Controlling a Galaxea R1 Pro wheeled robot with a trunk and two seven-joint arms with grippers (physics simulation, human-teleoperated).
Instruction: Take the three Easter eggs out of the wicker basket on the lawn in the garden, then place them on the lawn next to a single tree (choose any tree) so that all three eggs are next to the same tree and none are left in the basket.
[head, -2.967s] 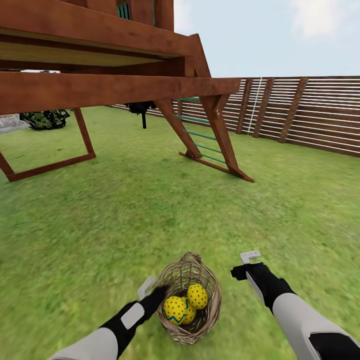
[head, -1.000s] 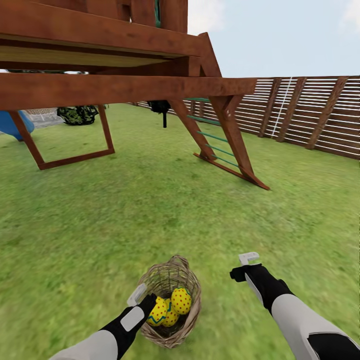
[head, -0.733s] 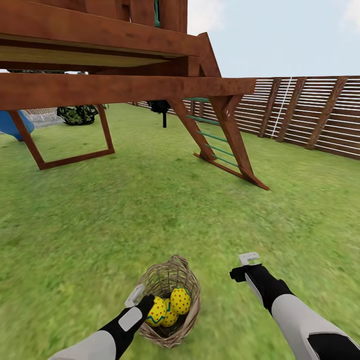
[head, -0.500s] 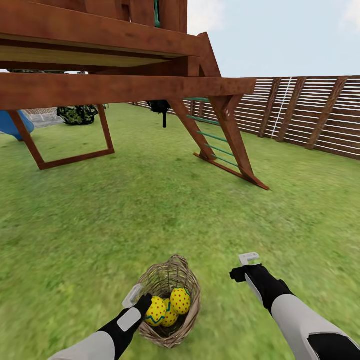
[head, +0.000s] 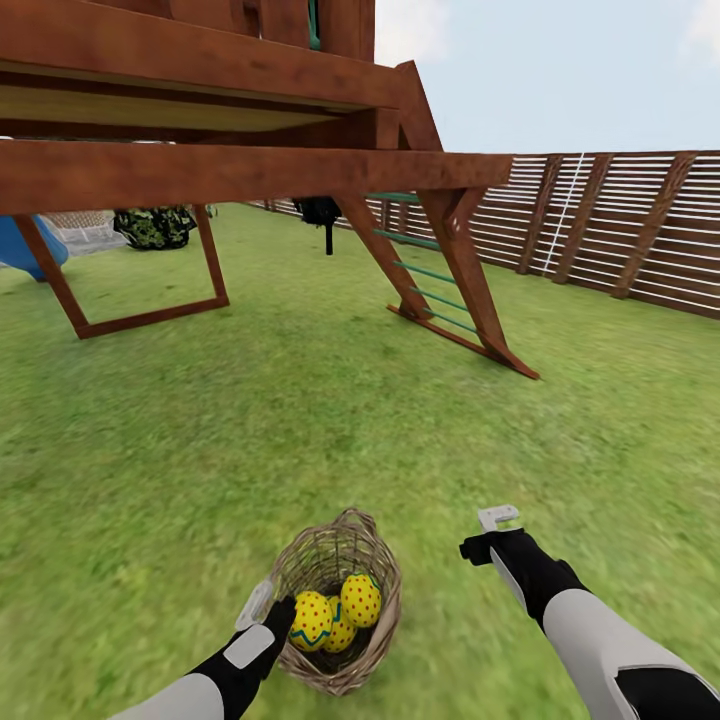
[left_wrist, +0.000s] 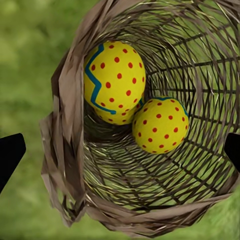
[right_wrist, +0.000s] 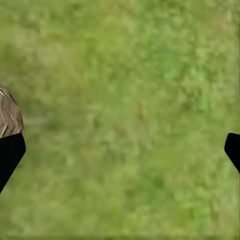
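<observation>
Fingers of the left gripper stand spread wide and empty just beside the near left rim of the basket, its wrist view looking straight down into the weave at the eggs, two plain to see and a third partly hidden under them, all lying inside. Across the basket and apart from it, the right gripper also hangs open and empty above bare grass. Farther off on that grass stand a wooden play frame and a slatted fence.
</observation>
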